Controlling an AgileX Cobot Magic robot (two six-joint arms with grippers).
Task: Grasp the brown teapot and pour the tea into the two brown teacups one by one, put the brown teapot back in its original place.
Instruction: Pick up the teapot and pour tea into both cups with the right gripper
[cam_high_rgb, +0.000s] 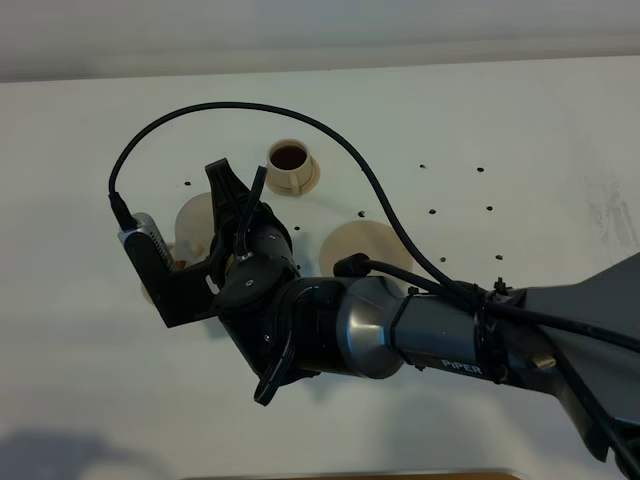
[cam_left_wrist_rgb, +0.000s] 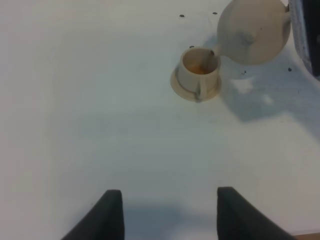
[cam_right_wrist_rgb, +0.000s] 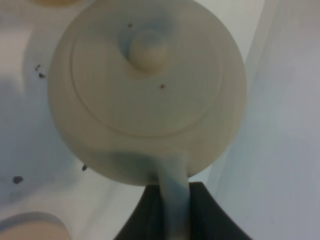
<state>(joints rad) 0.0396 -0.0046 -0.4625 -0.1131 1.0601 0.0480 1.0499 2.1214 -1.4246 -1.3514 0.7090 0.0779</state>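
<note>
My right gripper (cam_high_rgb: 215, 250) reaches across to the left and is shut on the loop handle of the brown teapot (cam_high_rgb: 195, 222). In the right wrist view the teapot's lid and knob (cam_right_wrist_rgb: 147, 90) fill the frame, with the handle between the gripper (cam_right_wrist_rgb: 172, 215) jaws. In the left wrist view the teapot (cam_left_wrist_rgb: 255, 30) is tilted with its spout over one teacup (cam_left_wrist_rgb: 199, 70), which holds brownish tea and stands on its saucer. In the high view that cup is mostly hidden under the arm. The other teacup (cam_high_rgb: 292, 165) holds dark tea. The wide saucer (cam_high_rgb: 365, 248) is bare. My left gripper (cam_left_wrist_rgb: 170, 215) is open and empty.
The white table (cam_high_rgb: 520, 130) carries small dark specks around the saucer and cups. A black cable (cam_high_rgb: 300, 115) arcs over the back of the table. The right arm's body (cam_high_rgb: 430, 335) covers the table's front middle.
</note>
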